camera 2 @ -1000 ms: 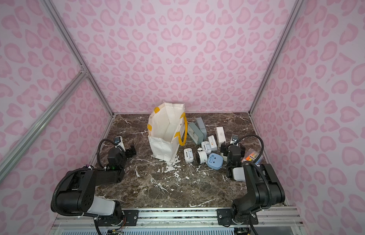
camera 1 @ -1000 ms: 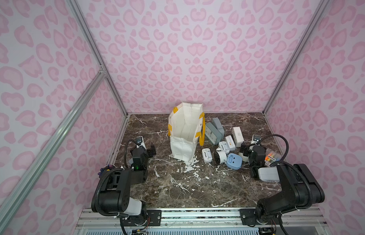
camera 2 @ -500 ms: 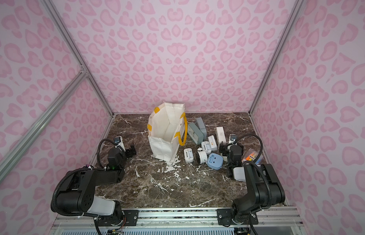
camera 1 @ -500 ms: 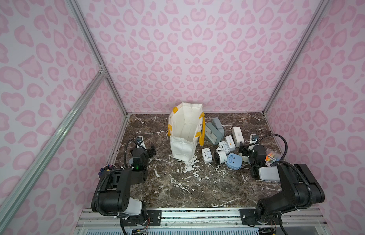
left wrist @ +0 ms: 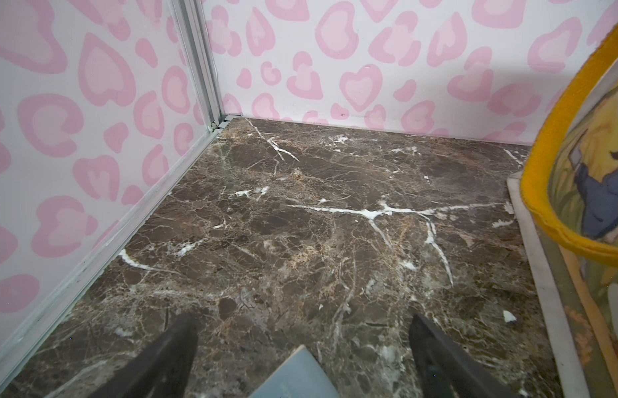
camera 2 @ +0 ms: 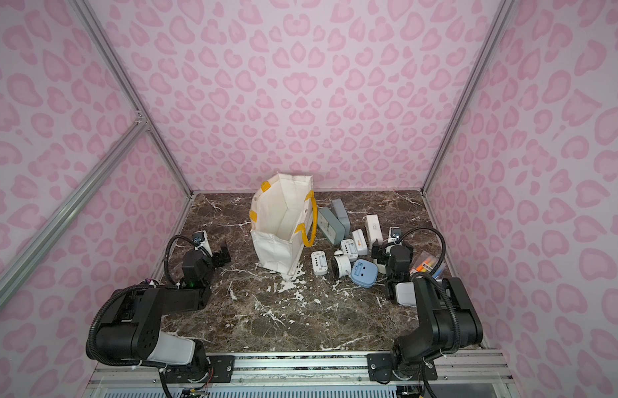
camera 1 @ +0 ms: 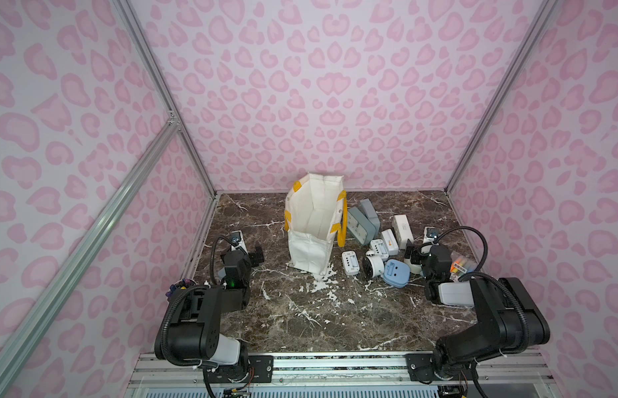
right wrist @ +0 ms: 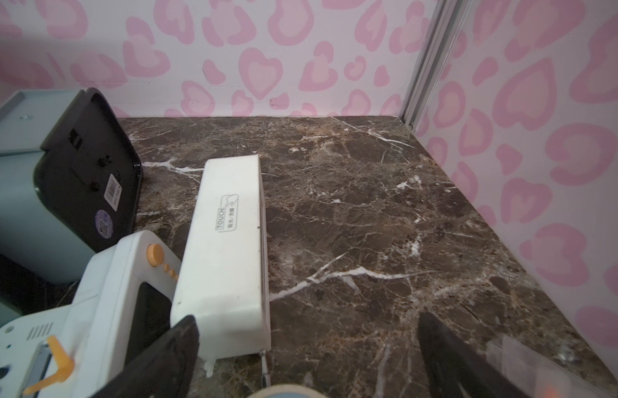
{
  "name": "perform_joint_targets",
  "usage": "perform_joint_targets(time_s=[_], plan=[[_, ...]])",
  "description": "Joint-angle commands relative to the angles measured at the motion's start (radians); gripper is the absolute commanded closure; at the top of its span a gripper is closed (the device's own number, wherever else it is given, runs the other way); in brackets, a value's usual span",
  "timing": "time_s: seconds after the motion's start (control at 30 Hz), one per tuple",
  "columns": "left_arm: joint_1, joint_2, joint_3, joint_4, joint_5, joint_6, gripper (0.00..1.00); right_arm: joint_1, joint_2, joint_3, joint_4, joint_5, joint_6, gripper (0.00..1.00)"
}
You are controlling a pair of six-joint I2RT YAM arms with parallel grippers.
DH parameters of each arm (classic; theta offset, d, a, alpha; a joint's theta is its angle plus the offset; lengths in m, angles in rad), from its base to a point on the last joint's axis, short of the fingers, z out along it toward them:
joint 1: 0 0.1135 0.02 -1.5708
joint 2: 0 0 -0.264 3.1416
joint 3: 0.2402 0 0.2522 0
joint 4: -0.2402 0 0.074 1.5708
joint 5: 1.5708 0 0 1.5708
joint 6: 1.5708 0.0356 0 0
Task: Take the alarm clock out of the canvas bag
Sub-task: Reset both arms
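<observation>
While the left gripper (left wrist: 302, 324) hangs low over the marble table top (left wrist: 300, 224) with its two dark fingers (left wrist: 169, 355) spread wide and only bare stone and the corner of a pale blue-grey object showing between them, the canvas bag (left wrist: 604, 165) stands near it on its right, a yellow strap handle (left wrist: 556, 220) drooping down a printed side. In both top views this gripper (camera 1: 254, 256) sits close to the left wall, and the bag (camera 1: 311, 220) rises upright beyond and right of it, mouth gaping, showing only white cloth inside; whether an alarm clock lies in it I cannot tell. Across the table the right gripper (right wrist: 307, 322) is likewise spread wide and holds nothing. Its left finger (right wrist: 169, 358) sits just beside the near end of a long white clock marked TOUCH (right wrist: 228, 248), which stretches away ahead of it; whether they touch I cannot tell. Left of that bar stands a white clock with orange buttons (right wrist: 104, 303), and further left and ahead a grey-blue clock with a black back (right wrist: 90, 165). In a top view the right gripper (camera 1: 412, 253) has a rounded blue clock (camera 1: 396, 273) just to its left, then a round white clock (camera 1: 373, 265) and a small white clock (camera 1: 350, 262), the last nearest the bag. A clear packet of coloured markers (camera 1: 462, 267) lies on the gripper's right, by the wall.
</observation>
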State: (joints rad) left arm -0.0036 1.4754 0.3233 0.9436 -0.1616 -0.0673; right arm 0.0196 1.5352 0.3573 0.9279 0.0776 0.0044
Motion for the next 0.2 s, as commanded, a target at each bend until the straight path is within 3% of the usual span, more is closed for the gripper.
perform_joint_targets(time_s=[0.0,0.17], plan=[[0.001,0.003,0.007,0.039,0.005,0.008,0.03,0.000,0.003,0.003,0.000,0.000,0.002,0.02],[0.001,0.001,0.005,0.043,0.004,0.008,0.03,0.000,0.003,0.003,0.001,0.000,0.002,0.02]])
